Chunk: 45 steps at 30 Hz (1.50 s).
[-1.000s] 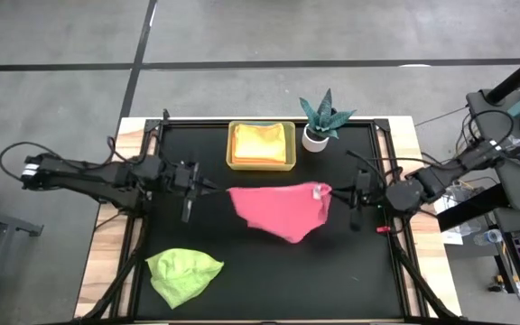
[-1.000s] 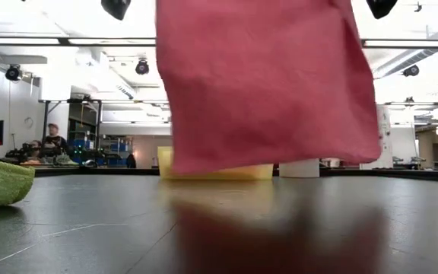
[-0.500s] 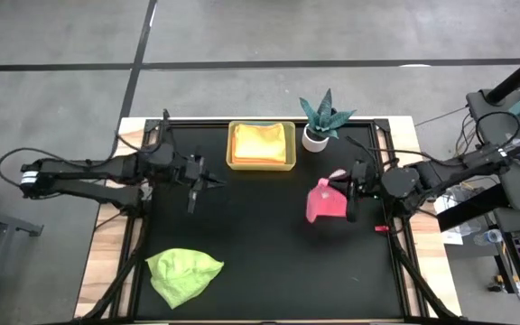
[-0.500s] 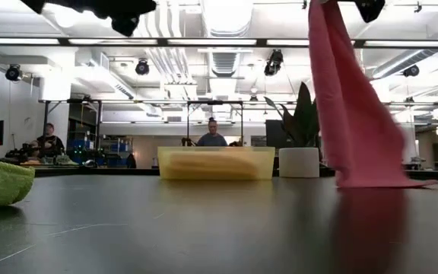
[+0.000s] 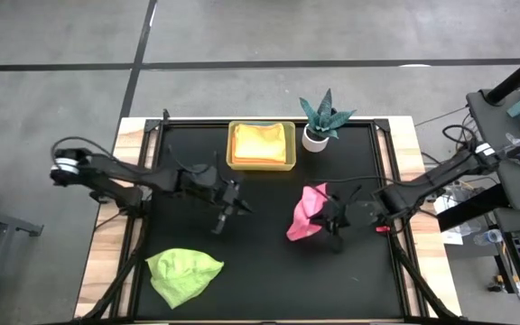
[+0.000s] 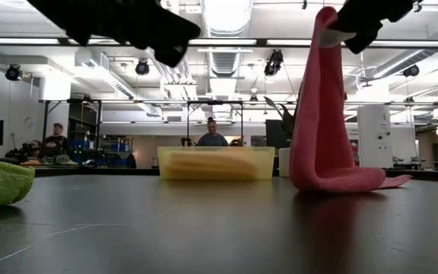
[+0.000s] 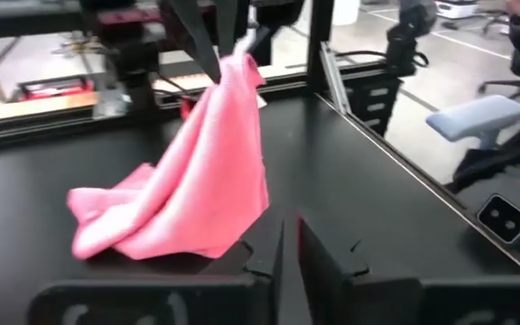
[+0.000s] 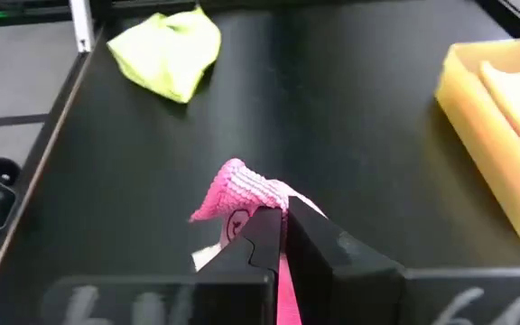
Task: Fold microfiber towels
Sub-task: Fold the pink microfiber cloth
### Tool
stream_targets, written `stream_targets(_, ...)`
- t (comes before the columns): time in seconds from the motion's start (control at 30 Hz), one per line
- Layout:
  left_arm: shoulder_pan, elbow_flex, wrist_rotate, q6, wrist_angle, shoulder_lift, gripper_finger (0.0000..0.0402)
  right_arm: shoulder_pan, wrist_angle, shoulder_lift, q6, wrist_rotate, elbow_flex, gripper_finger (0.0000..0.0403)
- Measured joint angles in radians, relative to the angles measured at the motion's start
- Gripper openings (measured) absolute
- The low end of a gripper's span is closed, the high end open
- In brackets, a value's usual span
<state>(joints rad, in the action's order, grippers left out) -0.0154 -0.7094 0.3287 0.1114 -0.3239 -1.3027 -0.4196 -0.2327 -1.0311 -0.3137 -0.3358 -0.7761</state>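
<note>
1. Pink microfiber towel (image 5: 307,213): hangs limp, right of table centre, lower folds pooled on the black mat (image 5: 269,280).
2. Handling, judged: light, soft, non-slip; take a free corner.
3. Right gripper (image 5: 332,217): pinching its top corner.
4. Left gripper (image 5: 227,212): nine o'clock of it, empty, nearly pressed together.

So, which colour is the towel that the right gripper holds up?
Pink. The towel hangs from the right gripper; the low view shows it best.

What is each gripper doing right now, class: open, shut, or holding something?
Left gripper: shut, empty, near the pink towel.
Right gripper: shut on the pink towel, holding one corner up.
</note>
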Motion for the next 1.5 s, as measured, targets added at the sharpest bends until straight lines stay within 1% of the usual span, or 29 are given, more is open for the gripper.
stream_targets(0.1, -0.018, 0.000, 0.003, -0.001, -0.060, -0.072, 0.0050, -0.014, 0.039, -0.020, 0.007, 0.037, 0.000, 0.0008)
stream_targets(0.23, -0.034, -0.001, 0.003, -0.052, -0.133, -0.150, 0.0092, -0.043, 0.029, -0.028, -0.040, 0.108, 0.000, 0.0008)
stream_targets(0.3, -0.044, -0.001, 0.003, -0.077, -0.182, -0.190, 0.0110, -0.065, 0.025, -0.026, -0.067, 0.132, 0.000, 0.0008)
stream_targets(0.37, -0.057, -0.001, 0.002, -0.079, -0.237, -0.234, 0.0123, -0.084, 0.020, -0.024, -0.095, 0.179, 0.000, 0.0008)
stream_targets(0.47, -0.078, -0.002, 0.002, -0.079, -0.334, -0.302, 0.0137, -0.114, -0.006, -0.022, -0.165, 0.242, 0.000, 0.0008)
stream_targets(0.53, -0.090, -0.002, 0.003, -0.079, -0.405, -0.345, 0.0140, -0.129, -0.035, -0.022, -0.221, 0.261, 0.000, 0.0008)
stream_targets(0.63, -0.105, -0.002, 0.002, -0.080, -0.519, -0.414, 0.0141, -0.145, -0.070, -0.022, -0.295, 0.263, 0.000, 0.0008)
stream_targets(0.7, -0.116, -0.002, 0.002, -0.099, -0.622, -0.464, 0.0141, -0.151, -0.071, -0.022, -0.308, 0.233, 0.000, 0.0008)
stream_targets(0.8, -0.135, -0.025, -0.011, -0.169, -0.799, -0.551, 0.0141, -0.153, -0.066, -0.022, -0.298, 0.105, 0.000, 0.0008)
stream_targets(0.83, -0.144, -0.037, -0.028, -0.197, -0.844, -0.579, 0.0141, -0.151, -0.064, -0.022, -0.293, 0.069, 0.000, 0.0008)
stream_targets(0.9, -0.158, -0.066, -0.030, -0.206, -0.890, -0.628, 0.0141, -0.141, -0.063, -0.022, -0.267, 0.040, 0.000, 0.0008)
stream_targets(1.0, -0.178, -0.123, -0.031, -0.200, -0.892, -0.691, 0.0142, -0.126, -0.062, -0.022, -0.253, 0.006, 0.000, 0.0008)
stream_targets(1.13, -0.195, -0.207, -0.051, -0.211, -0.885, -0.767, 0.0142, -0.103, -0.049, -0.017, -0.273, -0.100, 0.000, 0.0008)
stream_targets(1.17, -0.196, -0.224, -0.079, -0.211, -0.863, -0.780, 0.0142, -0.096, -0.040, -0.017, -0.277, -0.123, 0.000, 0.0008)
stream_targets(1.2, -0.195, -0.244, -0.128, -0.212, -0.831, -0.792, 0.0142, -0.089, -0.035, -0.015, -0.280, -0.145, 0.000, 0.0008)
stream_targets(1.27, -0.194, -0.268, -0.251, -0.211, -0.739, -0.799, 0.0142, -0.078, -0.029, -0.012, -0.289, -0.181, -0.003, 0.0008)
stream_targets(1.33, -0.194, -0.281, -0.349, -0.211, -0.671, -0.799, 0.0142, -0.070, -0.010, -0.008, -0.279, -0.189, -0.010, 0.0008)
stream_targets(1.37, -0.193, -0.281, -0.369, -0.210, -0.654, -0.798, 0.0142, -0.070, -0.014, -0.006, -0.272, -0.189, -0.014, 0.0008)
stream_targets(1.5, -0.194, -0.285, -0.374, -0.210, -0.658, -0.797, 0.0142, -0.071, -0.016, -0.005, -0.262, -0.188, -0.028, 0.0008)
